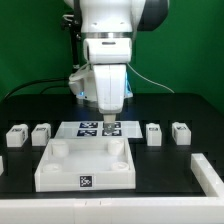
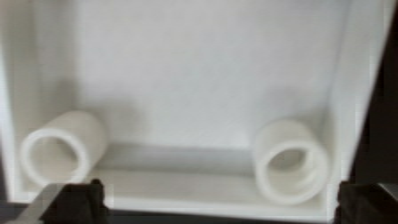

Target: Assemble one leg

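Tag [image 1: 86, 181] on tray [image 1: 55, 176] front; legs [image 1: 41, 133] either side.

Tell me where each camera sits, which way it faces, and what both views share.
Exterior view: off the arm, above table height, looking slightly down at the tray, four legs and marker board; the arm and gripper show.
Wrist view: on the wrist, looking down into the tray; only the gripper's two fingertips show, wide apart.
Shared: the tray and the gripper.
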You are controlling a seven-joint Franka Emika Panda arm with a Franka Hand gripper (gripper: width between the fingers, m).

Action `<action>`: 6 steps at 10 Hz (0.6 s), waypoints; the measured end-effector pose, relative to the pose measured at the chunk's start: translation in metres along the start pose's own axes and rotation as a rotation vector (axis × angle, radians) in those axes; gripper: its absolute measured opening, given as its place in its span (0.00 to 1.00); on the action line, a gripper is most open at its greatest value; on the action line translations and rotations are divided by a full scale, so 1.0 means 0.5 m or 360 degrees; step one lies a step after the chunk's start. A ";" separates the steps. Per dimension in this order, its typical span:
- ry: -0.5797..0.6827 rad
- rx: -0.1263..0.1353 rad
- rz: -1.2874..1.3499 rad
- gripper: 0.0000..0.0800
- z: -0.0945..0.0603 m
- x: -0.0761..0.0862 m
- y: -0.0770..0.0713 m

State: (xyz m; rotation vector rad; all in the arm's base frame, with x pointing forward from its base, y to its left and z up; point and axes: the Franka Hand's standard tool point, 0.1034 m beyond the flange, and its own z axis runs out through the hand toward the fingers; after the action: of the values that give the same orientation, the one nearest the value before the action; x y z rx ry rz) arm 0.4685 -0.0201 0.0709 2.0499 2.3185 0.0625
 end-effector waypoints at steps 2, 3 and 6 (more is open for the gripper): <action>0.0010 0.0051 0.0001 0.81 0.022 -0.034 -0.046; 0.0009 0.0041 0.0027 0.81 0.018 -0.030 -0.037; 0.0012 0.0048 0.0031 0.81 0.025 -0.031 -0.041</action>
State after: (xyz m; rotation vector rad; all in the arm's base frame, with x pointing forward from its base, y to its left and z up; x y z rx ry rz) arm 0.4506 -0.0379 0.0571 2.0896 2.3184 0.0363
